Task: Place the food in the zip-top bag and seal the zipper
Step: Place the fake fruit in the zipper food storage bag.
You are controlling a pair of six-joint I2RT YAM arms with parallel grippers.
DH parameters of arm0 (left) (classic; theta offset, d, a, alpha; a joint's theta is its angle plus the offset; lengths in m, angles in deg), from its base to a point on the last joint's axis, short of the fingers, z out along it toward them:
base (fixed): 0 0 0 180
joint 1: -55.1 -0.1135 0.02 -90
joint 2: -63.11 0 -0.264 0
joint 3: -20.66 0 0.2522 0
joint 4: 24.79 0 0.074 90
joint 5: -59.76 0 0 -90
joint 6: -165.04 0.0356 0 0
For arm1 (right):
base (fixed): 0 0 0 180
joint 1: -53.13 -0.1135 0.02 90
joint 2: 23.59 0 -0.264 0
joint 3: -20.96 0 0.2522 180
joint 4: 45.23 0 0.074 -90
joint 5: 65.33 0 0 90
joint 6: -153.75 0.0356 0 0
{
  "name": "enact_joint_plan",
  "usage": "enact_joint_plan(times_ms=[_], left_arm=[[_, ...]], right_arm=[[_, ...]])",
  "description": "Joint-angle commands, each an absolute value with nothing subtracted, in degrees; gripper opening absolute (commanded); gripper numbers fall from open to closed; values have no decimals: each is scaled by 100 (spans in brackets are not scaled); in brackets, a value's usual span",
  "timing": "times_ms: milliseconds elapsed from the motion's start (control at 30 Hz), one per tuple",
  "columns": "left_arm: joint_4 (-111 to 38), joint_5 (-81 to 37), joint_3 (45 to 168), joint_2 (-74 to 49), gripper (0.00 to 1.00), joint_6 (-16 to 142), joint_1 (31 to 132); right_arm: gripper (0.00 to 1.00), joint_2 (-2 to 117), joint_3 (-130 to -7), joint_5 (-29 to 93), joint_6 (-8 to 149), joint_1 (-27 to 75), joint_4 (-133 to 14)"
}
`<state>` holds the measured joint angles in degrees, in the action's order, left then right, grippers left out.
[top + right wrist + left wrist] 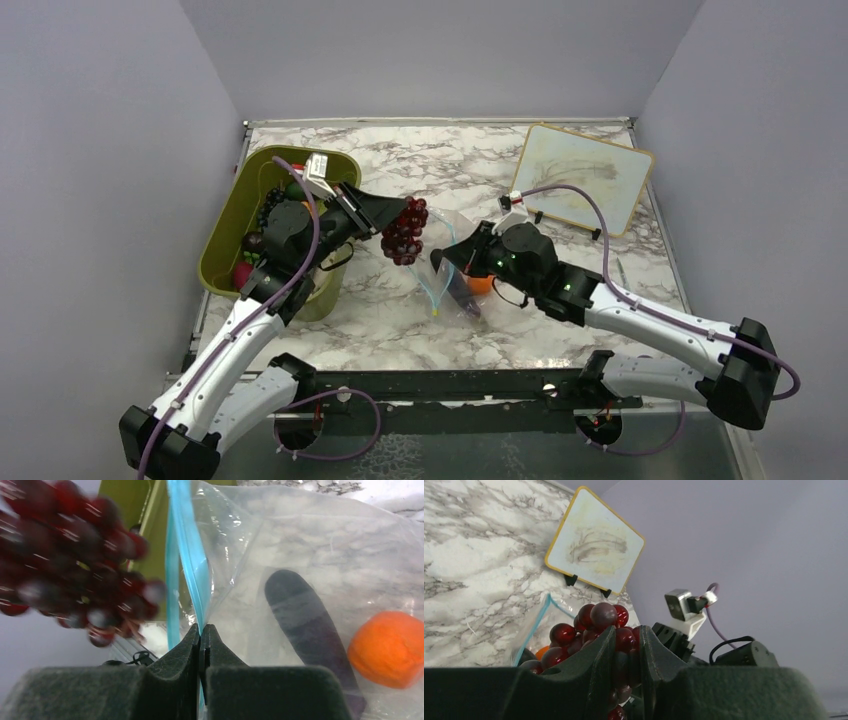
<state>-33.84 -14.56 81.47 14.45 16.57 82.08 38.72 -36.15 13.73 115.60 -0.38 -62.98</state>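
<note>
My left gripper (388, 215) is shut on a dark red grape bunch (405, 232) and holds it in the air just left of the clear zip-top bag (452, 270). In the left wrist view the grapes (599, 625) sit between my jaws (626, 647). My right gripper (452, 258) is shut on the bag's teal-blue zipper strip (192, 570), holding the mouth up. Inside the bag lie an orange round piece (387, 647) and a dark purple piece (305, 625). The grapes show blurred at the left of the right wrist view (75, 565).
An olive-green tub (232, 225) with more food pieces stands at the left, under my left arm. A yellow-framed whiteboard (585, 178) leans at the back right. The marble table's front edge lies just before the arm bases.
</note>
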Motion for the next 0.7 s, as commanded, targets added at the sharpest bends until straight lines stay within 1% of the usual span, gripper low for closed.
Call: enact_joint_plan(times_ms=[0, 200, 300, 467, 667], left_arm=[[-2495, -1165, 7638, 1556, 25, 1268, 8327], [-2468, -1226, 7448, 1579, 25, 1340, 8495], [-2392, -1239, 7474, 1597, 27, 1341, 8595], [-2410, -1319, 7343, 1558, 27, 1433, 8680], [-2491, -1626, 7020, 1687, 27, 1752, 8733]], right_arm=[[1, 3996, -3974, 1400, 11615, -48, -5972], [1, 4136, -3999, 1595, 11741, -48, -5680], [1, 4210, -3967, 1666, 11780, -48, -5646], [1, 4064, -3756, 1740, 11825, -48, -5321], [1, 3885, -3951, 1479, 11630, -48, -5561]])
